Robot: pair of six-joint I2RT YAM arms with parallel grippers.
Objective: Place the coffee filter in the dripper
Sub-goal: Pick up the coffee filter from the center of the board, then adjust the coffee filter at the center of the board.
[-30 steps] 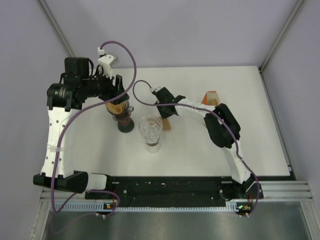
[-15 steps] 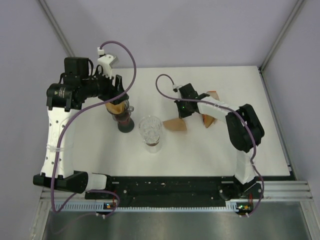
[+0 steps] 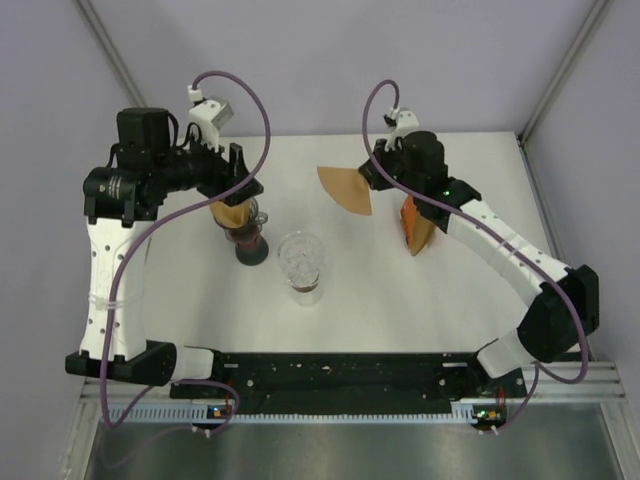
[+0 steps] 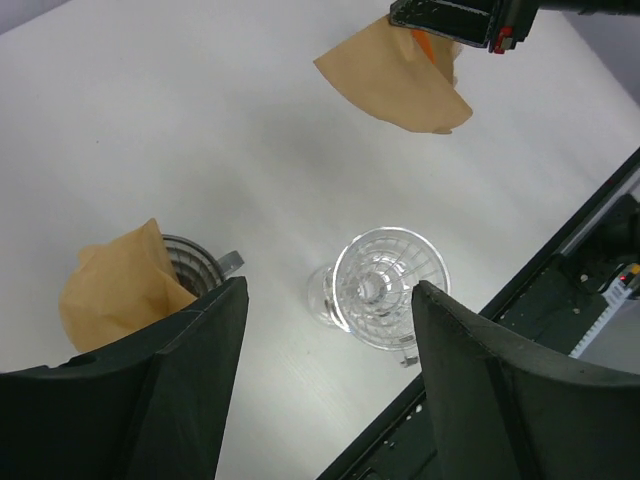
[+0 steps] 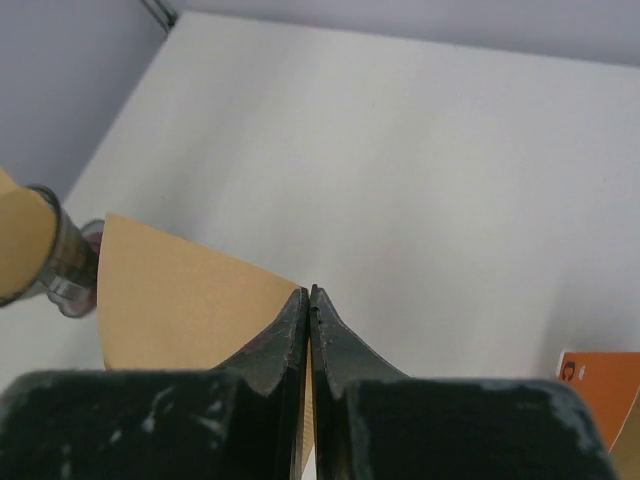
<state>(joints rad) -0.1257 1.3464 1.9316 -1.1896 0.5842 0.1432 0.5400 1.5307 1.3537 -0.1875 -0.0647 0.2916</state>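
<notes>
My right gripper (image 3: pixel 368 181) (image 5: pixel 309 292) is shut on the corner of a brown paper coffee filter (image 3: pixel 346 189) (image 5: pixel 185 305) (image 4: pixel 398 84), held in the air over the far middle of the table. The clear ribbed glass dripper (image 3: pixel 301 258) (image 4: pixel 388 285) stands upright and empty nearer the front, apart from that filter. My left gripper (image 3: pixel 238 190) (image 4: pixel 328 292) hangs open with nothing between its fingers, above a second grey dripper (image 3: pixel 247 238) (image 4: pixel 192 263) that has a brown filter (image 3: pixel 230 213) (image 4: pixel 112 293) sticking out of it.
An orange filter packet (image 3: pixel 417 226) (image 5: pixel 598 384) stands on the table under my right forearm. The black rail (image 3: pixel 330 372) runs along the near table edge. Grey walls close off the back and sides.
My right arm has carried the filter from beside the glass dripper up and toward the far middle of the table. My left gripper has shifted slightly over the grey dripper.
</notes>
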